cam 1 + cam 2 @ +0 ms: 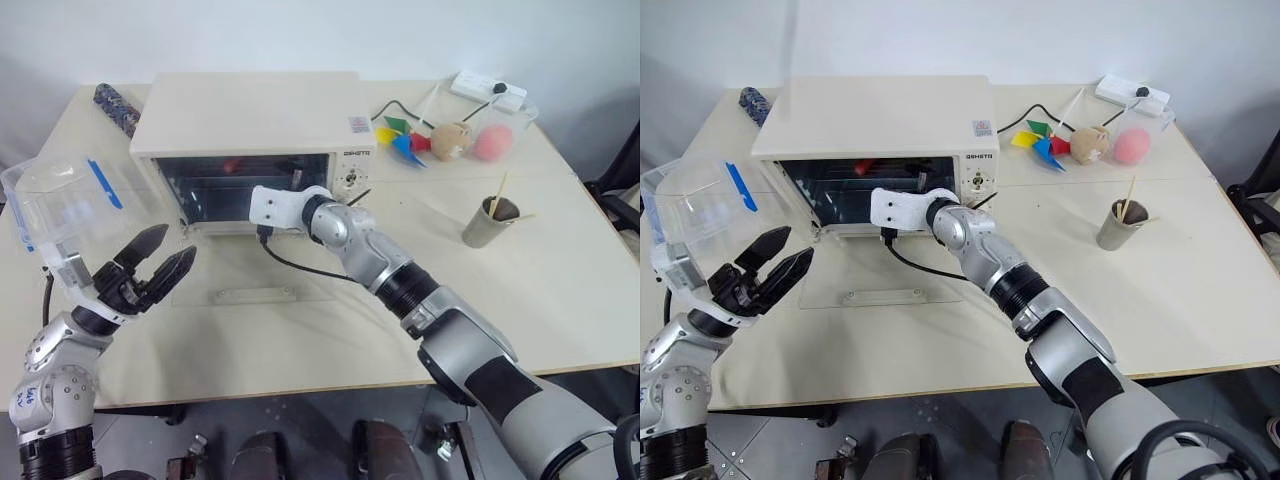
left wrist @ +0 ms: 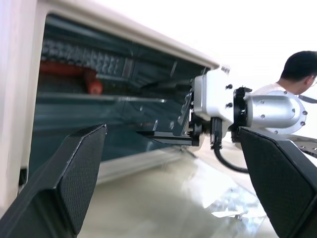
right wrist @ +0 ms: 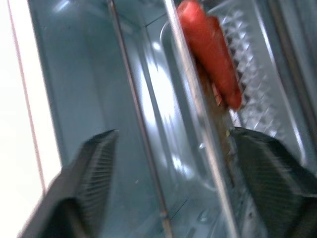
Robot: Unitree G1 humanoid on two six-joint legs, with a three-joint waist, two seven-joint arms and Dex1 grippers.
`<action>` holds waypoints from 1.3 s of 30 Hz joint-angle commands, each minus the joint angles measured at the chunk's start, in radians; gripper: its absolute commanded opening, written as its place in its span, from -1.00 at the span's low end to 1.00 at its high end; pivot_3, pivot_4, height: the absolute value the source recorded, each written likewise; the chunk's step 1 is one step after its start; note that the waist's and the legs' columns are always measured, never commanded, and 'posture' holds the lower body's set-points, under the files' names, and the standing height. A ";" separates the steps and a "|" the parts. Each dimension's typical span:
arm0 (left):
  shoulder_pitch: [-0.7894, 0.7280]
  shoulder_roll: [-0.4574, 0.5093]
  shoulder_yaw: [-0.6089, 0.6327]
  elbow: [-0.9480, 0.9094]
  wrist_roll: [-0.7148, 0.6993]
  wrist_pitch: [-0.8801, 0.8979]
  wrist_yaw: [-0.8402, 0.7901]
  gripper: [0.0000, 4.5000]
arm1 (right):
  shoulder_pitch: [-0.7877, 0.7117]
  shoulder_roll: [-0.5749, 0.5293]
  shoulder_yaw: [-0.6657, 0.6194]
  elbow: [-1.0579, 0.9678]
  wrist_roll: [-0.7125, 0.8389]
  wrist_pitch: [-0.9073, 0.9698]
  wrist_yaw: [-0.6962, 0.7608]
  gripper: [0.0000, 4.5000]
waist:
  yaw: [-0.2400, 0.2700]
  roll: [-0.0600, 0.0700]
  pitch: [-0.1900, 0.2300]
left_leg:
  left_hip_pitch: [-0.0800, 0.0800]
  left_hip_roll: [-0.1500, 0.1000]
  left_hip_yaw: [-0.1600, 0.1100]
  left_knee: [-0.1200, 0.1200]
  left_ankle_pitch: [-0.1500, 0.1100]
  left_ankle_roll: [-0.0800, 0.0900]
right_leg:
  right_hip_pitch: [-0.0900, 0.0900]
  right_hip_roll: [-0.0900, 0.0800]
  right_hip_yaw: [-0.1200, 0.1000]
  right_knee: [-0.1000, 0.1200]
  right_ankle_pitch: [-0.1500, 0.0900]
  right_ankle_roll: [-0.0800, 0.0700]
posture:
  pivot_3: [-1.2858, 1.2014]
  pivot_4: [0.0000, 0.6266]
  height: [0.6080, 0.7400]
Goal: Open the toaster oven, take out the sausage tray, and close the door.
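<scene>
Door [image 1: 250, 285] down flat; right gripper [image 3: 168, 163], jaws spread, reaching into toaster oven [image 1: 250, 110] toward sausage tray [image 3: 247, 99]. Next: straddle tray rim, pinch, pull.

Left gripper [image 1: 158, 262] spread, empty.

Toaster oven [image 1: 250, 115] matt cream; door [image 1: 240, 285] clear glass; sausage [image 3: 210, 49] glossy.

Cream-coloured surface [image 1: 560, 250], carrying the toaster oven [image 1: 255, 110] toward its far side, with the glass door [image 1: 250, 283] folded down flat in front of it. Off the oven's left: a clear plastic container [image 1: 70, 200] with a blue clip near the edge, and a dark patterned roll [image 1: 117, 105] at the far corner. Off its right: a white power strip [image 1: 487, 88] with black cable, colourful pinwheel [image 1: 402, 138], tan plush toy [image 1: 452, 140], pink ball [image 1: 492, 143] in a clear tub, and a grey cup [image 1: 488, 222] holding sticks.
</scene>
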 commanded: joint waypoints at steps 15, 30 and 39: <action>-0.137 0.091 -0.016 0.122 0.019 0.031 -0.001 1.00 | 0.035 -0.005 -0.004 -0.118 -0.076 -0.050 -0.031 -0.98 | -0.002 0.000 0.000 | 0.000 0.000 0.000 -0.001 0.000 0.000 | 0.000 0.000 0.000 0.000 0.000 0.000 | 0.03 -0.52 1.00; -0.338 0.128 -0.079 0.309 0.089 0.014 -0.068 1.00 | 0.136 -0.034 0.007 -0.316 -0.133 -0.036 0.020 -0.98 | -0.008 0.000 0.000 | 0.000 0.000 0.000 -0.003 0.000 0.000 | -0.001 0.001 0.000 0.000 0.000 0.000 | 0.03 -0.52 1.00; -0.408 0.133 -0.089 0.407 0.126 -0.012 -0.113 1.00 | 0.224 -0.062 0.008 -0.460 -0.183 -0.020 0.059 -0.98 | -0.002 0.000 0.000 | 0.000 0.000 0.000 -0.002 0.000 0.000 | -0.001 0.001 0.000 0.000 0.000 0.000 | 0.03 -0.52 1.00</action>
